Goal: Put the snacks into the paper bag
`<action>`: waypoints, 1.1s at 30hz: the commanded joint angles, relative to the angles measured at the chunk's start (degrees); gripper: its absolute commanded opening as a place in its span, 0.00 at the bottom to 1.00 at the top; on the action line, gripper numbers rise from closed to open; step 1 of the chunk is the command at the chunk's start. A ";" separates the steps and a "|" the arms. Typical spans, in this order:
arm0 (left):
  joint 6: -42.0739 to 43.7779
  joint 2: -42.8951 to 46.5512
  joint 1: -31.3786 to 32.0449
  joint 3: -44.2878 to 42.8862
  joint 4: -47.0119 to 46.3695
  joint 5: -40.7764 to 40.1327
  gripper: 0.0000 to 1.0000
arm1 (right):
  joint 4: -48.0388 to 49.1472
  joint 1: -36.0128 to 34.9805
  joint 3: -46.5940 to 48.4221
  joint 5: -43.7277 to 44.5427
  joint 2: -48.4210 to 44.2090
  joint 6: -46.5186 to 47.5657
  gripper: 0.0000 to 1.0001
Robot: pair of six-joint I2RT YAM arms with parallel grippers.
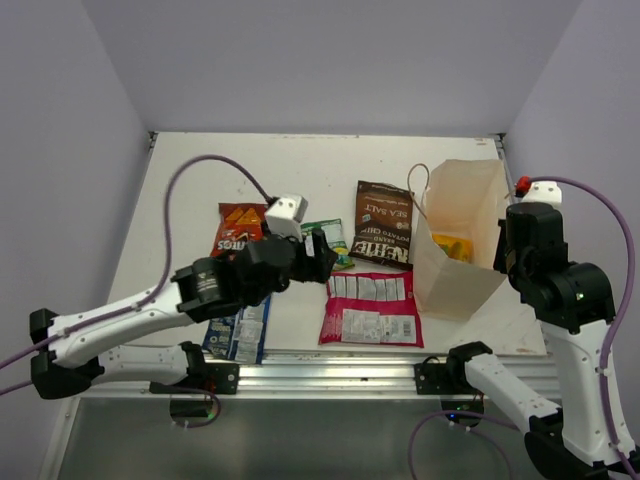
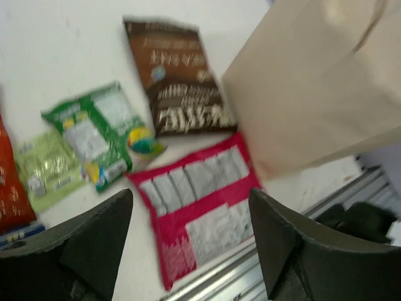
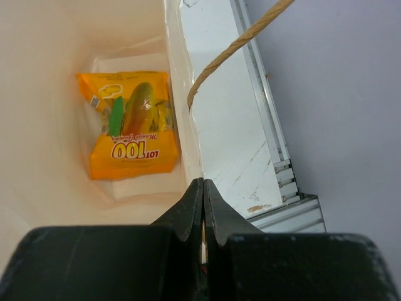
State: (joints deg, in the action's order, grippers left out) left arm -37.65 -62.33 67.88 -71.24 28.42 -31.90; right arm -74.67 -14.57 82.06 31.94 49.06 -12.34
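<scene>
The tan paper bag [image 1: 460, 240] stands open at the right, with the orange-yellow packet [image 3: 130, 125] lying on its bottom. My right gripper [image 3: 203, 185] is shut on the bag's rim [image 3: 182, 125]. My left gripper [image 2: 191, 216] is open and empty, hovering over the magenta packet [image 2: 197, 200] that lies left of the bag. The brown sea-salt packet [image 2: 178, 78], the green packet [image 2: 100, 132], the small pale green packet [image 2: 47, 169] and the red Doritos packet [image 1: 238, 228] lie flat on the table. The blue packet [image 1: 238, 332] lies at the front edge, under the left arm.
A bag handle [image 3: 238, 44] loops over the bag's right side. The table's metal front rail [image 1: 330, 365] runs just beyond the magenta packet. Pale lavender walls enclose the table at the back and on both sides.
</scene>
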 commanded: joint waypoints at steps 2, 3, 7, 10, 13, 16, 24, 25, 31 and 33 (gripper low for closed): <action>-8.41 -3.60 0.33 14.71 1.76 6.04 0.82 | -0.12 -0.11 0.20 -0.83 -0.28 1.62 0.00; -8.41 -3.24 0.33 17.77 0.07 8.50 0.83 | -0.12 -0.11 0.20 -0.92 -0.28 1.62 0.00; -7.79 -6.13 0.33 20.62 -5.03 12.29 0.93 | -0.12 -0.02 0.29 -1.10 -0.45 1.70 0.00; -7.44 -9.12 0.33 22.37 -9.16 15.81 0.93 | -0.21 -0.02 0.20 -1.44 -0.81 1.62 0.00; -7.35 -11.06 0.24 24.57 -14.77 17.92 0.94 | -0.38 -0.02 0.20 -1.45 -1.33 1.61 0.00; -6.65 -12.55 0.24 26.15 -18.74 20.64 0.95 | -0.56 -0.02 0.11 -1.45 -1.60 1.53 0.00; -5.16 -19.85 -0.38 27.91 -23.23 23.20 0.95 | -1.00 -0.11 0.56 -1.53 -2.04 1.53 0.00; -5.07 -20.81 -0.64 28.26 -23.67 23.46 0.95 | -1.00 -0.02 0.47 -1.45 -2.12 1.53 0.00; -4.36 -24.15 -1.78 29.58 -26.05 25.13 0.90 | -1.00 -0.02 0.47 -1.62 -2.21 1.53 0.00; -3.75 -24.42 -1.87 29.23 -26.23 25.22 0.60 | -1.00 -0.02 0.47 -1.71 -2.21 1.53 0.00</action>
State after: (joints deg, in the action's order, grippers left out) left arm -43.24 -86.39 66.30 -42.15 6.48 -7.60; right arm -75.68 -14.57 82.04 30.59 47.46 -12.34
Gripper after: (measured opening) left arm 0.709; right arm 0.010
